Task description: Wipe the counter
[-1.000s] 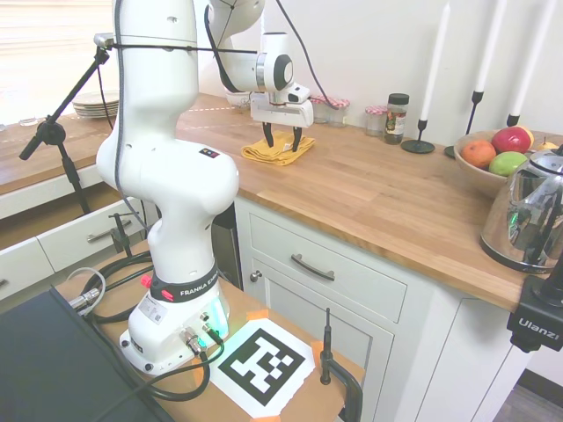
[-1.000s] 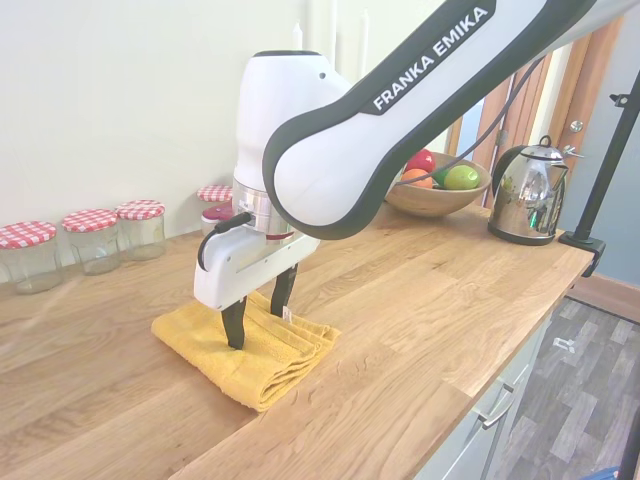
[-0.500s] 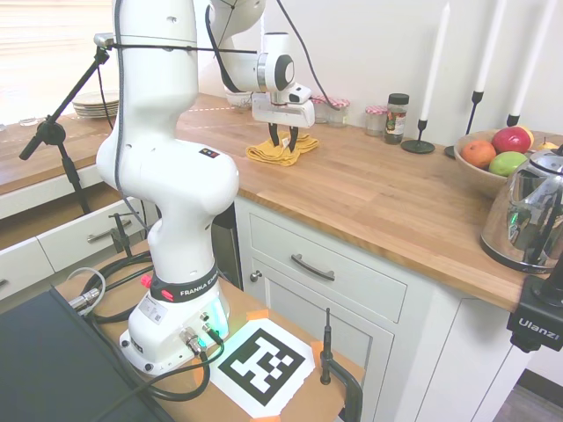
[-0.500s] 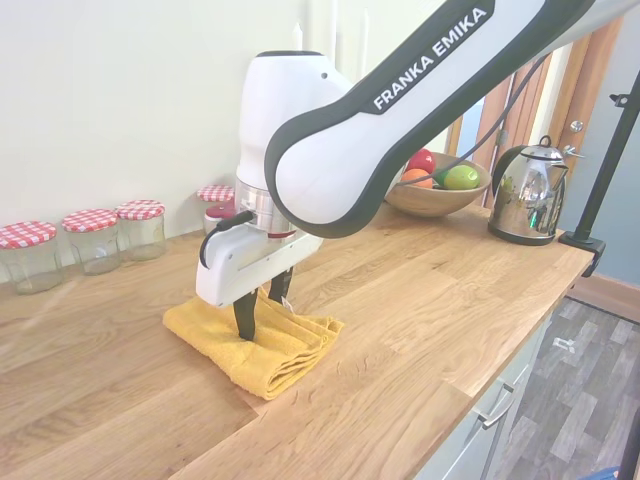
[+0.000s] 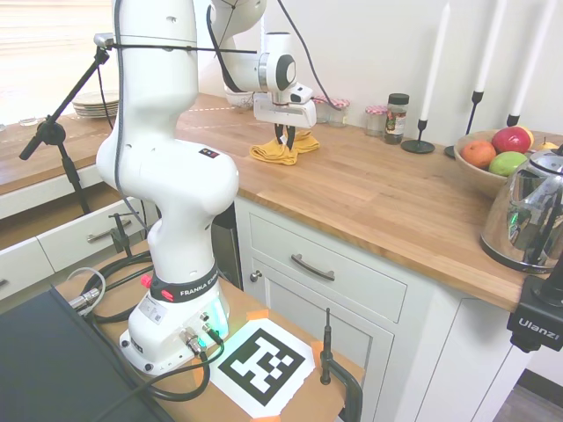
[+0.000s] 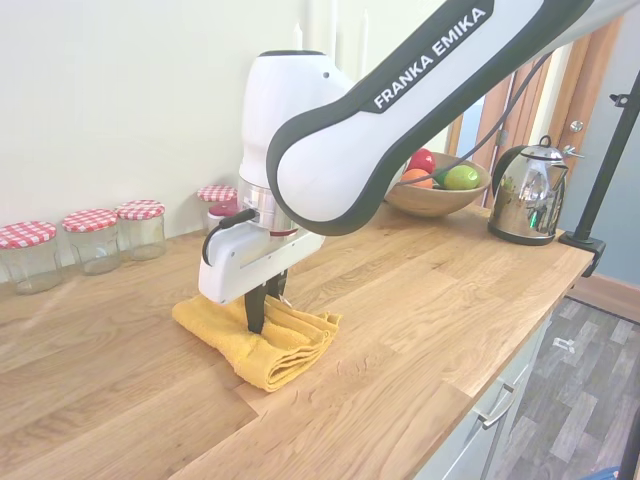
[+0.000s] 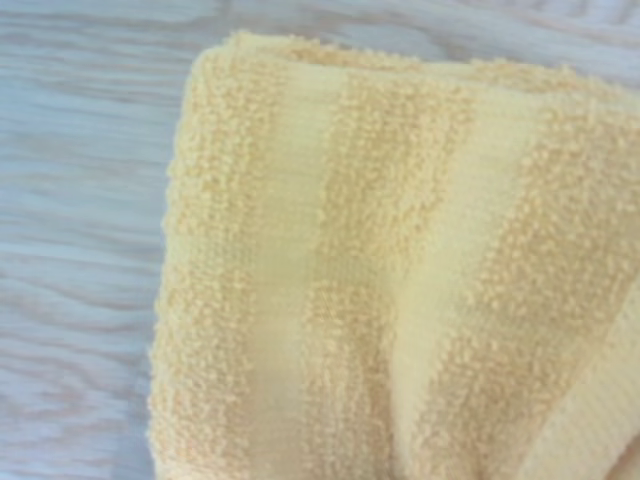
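The counter (image 5: pixel 378 193) is a long brown plank worktop (image 6: pixel 420 290) over white drawers. A folded yellow towel (image 5: pixel 281 151) lies bunched on it near the back wall. My gripper (image 5: pixel 286 137) points straight down, its dark fingers pinched together into the towel (image 6: pixel 285 345) at the cloth's middle (image 6: pixel 262 312). The cloth rises in folds around the fingertips while its lower layers rest on the wood. Close up in the wrist view, the terry towel (image 7: pixel 350 280) fills most of the frame, with bare wood beside it.
Glass jars with red checked lids (image 6: pixel 92 238) line the wall behind the towel. A spice jar (image 5: pixel 397 117), black candlesticks (image 5: pixel 420 141), a fruit bowl (image 5: pixel 493 163) and a steel kettle (image 5: pixel 532 211) stand farther along. A stack of plates (image 5: pixel 95 107) sits on the wooden counter at the left.
The fingers, spread over the towel a second ago, have closed on it. The cloth has bunched up and slid slightly along the counter with the gripper.
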`<state>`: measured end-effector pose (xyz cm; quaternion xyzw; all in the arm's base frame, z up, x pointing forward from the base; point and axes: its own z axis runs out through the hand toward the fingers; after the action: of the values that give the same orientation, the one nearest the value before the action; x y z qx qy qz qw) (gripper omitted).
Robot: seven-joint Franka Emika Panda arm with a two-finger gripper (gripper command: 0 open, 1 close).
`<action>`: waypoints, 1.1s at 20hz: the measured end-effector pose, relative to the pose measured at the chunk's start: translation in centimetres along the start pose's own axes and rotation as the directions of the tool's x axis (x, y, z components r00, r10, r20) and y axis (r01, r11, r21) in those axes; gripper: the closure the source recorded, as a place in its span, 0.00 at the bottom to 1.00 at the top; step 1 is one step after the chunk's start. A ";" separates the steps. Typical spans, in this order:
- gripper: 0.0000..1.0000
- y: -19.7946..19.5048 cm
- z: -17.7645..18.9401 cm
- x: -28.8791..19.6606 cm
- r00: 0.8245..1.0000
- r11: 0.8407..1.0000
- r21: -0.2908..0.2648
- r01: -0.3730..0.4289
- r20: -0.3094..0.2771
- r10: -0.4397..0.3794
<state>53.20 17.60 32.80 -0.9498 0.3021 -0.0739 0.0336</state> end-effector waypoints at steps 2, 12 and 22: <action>1.00 0.1 0.0 0.1 1.000 1.000 0.000 -0.003 0.001 0.003; 1.00 3.0 0.1 3.7 0.999 0.999 0.001 -0.048 0.006 0.048; 1.00 11.9 0.0 10.7 0.994 0.994 0.026 -0.108 0.023 0.107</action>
<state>55.04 1.69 32.77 -0.9324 0.3514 -0.0656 0.0536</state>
